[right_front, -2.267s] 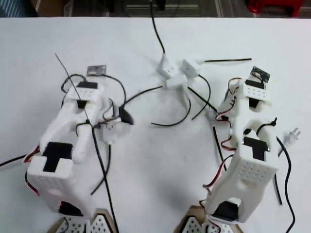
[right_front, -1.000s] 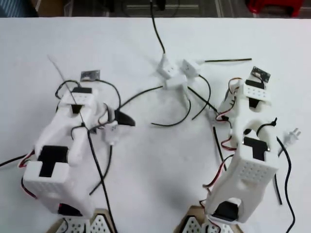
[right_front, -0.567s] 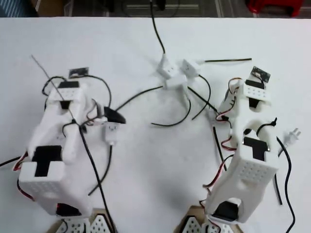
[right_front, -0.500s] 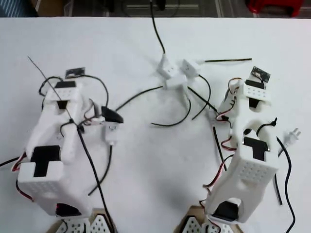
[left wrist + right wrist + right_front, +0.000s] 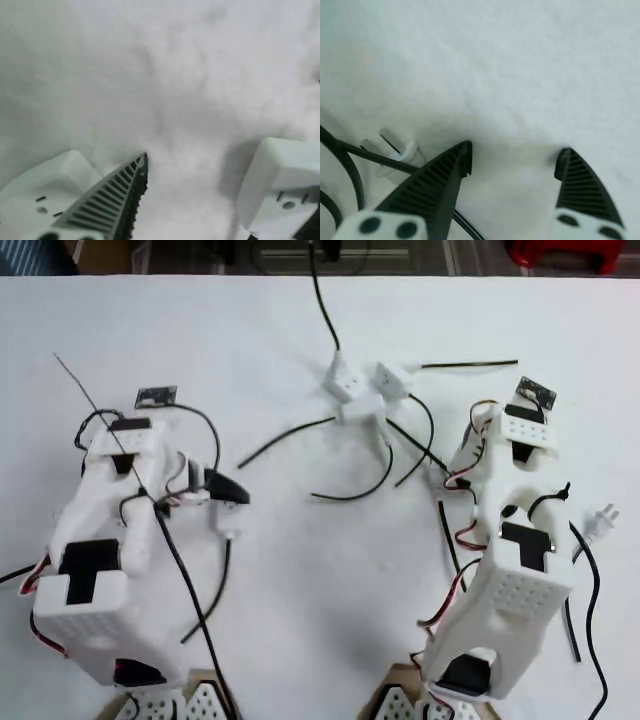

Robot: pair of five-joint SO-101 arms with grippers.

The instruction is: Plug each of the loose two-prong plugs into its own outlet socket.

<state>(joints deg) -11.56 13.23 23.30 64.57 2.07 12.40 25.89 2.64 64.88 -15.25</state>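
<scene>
Three white outlet sockets (image 5: 358, 392) cluster at the table's far centre, with black cables running from them. Another white socket (image 5: 229, 514) lies just beside my left gripper (image 5: 223, 494), whose black finger (image 5: 117, 200) sticks out wide; the gripper is open and grips nothing. In the left wrist view one white socket (image 5: 35, 202) lies under that finger and another (image 5: 282, 187) sits across the gap. My right gripper (image 5: 514, 152) hangs open over bare table, with a white two-prong plug (image 5: 395, 150) just outside one finger. This loose plug (image 5: 603, 520) lies at the far right.
Black cables (image 5: 365, 485) loop across the middle of the white table (image 5: 320, 580), and one free cable end (image 5: 243, 462) lies near the left gripper. A long cable (image 5: 590, 610) trails along the right arm. Small dark boards (image 5: 155, 396) sit by each arm.
My left arm has drawn back to the left, away from the centre cable end. The white socket beside it stayed where it was. The right arm has not moved.
</scene>
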